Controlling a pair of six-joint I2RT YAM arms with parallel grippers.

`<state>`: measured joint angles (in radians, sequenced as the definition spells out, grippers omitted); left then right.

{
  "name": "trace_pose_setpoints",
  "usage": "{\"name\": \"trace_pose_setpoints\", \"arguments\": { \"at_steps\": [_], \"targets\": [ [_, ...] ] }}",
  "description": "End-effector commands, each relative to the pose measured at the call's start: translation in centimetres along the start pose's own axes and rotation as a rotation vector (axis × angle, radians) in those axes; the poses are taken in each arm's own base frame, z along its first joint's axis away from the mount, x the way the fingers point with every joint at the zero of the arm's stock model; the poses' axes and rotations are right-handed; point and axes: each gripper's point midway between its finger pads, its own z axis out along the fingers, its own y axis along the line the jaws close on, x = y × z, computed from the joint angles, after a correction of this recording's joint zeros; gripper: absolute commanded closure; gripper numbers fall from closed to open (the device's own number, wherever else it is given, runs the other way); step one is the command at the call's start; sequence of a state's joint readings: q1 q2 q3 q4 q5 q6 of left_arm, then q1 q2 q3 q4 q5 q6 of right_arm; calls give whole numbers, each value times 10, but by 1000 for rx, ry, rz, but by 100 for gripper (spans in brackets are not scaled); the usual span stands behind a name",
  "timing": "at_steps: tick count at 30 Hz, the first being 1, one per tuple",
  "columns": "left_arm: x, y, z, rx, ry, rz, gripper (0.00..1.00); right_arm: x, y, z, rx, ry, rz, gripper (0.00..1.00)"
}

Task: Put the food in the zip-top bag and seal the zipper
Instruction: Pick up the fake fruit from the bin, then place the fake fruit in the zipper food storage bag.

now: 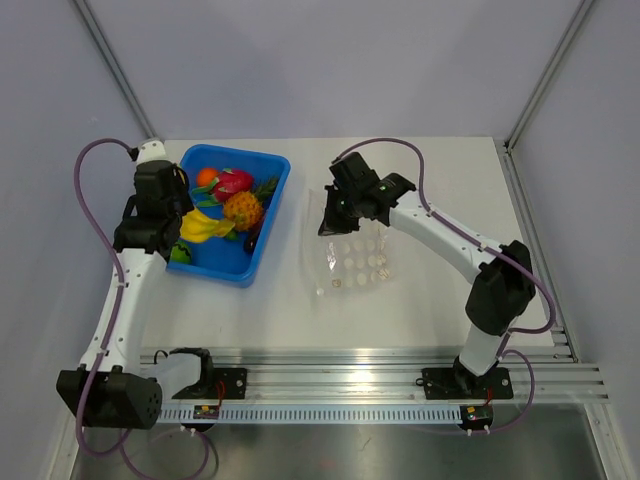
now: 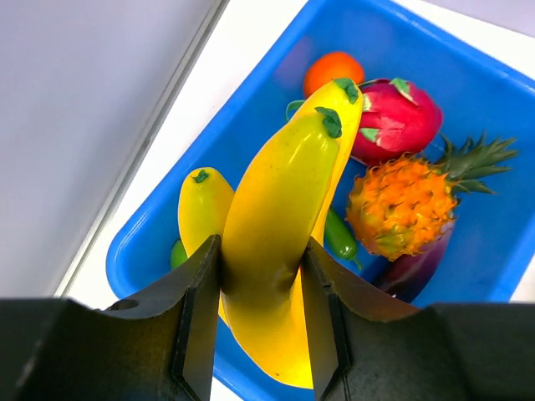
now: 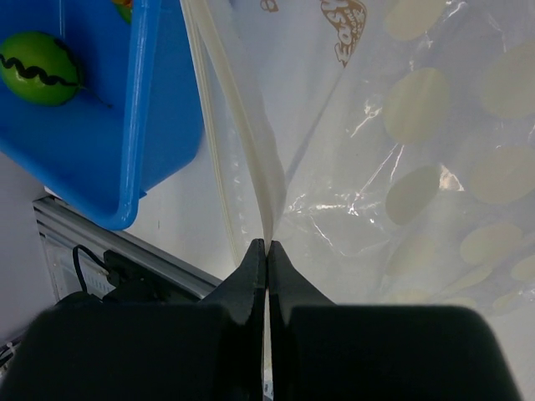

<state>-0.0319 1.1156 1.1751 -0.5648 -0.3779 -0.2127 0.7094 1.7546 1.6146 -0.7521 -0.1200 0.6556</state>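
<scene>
My left gripper (image 2: 259,326) is shut on a yellow banana bunch (image 2: 280,217) and holds it over the blue bin (image 2: 493,251); it shows in the top view (image 1: 196,226) at the bin's left edge. In the bin lie an orange (image 2: 333,68), a pink-red dragon fruit (image 2: 397,117), an orange pineapple (image 2: 401,205) and a green pepper (image 2: 338,236). My right gripper (image 3: 267,251) is shut on the upper zipper strip (image 3: 251,142) of the clear zip-top bag (image 3: 401,150), which it holds up over the table (image 1: 355,250), its mouth toward the bin.
The blue bin (image 1: 262,225) stands at the back left of the white table (image 1: 420,310). A green ball with a black squiggle (image 3: 38,67) lies in the bin's corner. An aluminium rail (image 1: 380,365) runs along the near edge.
</scene>
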Motion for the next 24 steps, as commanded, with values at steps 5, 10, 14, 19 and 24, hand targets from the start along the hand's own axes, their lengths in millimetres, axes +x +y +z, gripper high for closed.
{"name": "trace_pose_setpoints", "arguments": {
  "at_steps": [5,10,14,19,24],
  "targets": [
    [-44,-52,-38,181,-191,10,100,-10,49,8,-92,7,-12,100],
    [-46,-77,-58,243,-231,30,100,-8,68,16,-144,32,-5,100],
    [-38,-92,-65,248,-253,48,100,-10,76,19,-166,41,27,100],
    [-34,-100,-71,200,-297,92,100,-11,88,20,-176,38,49,100],
    [-34,-103,-70,155,-331,145,100,-10,101,25,-173,53,93,100]
  ]
}}
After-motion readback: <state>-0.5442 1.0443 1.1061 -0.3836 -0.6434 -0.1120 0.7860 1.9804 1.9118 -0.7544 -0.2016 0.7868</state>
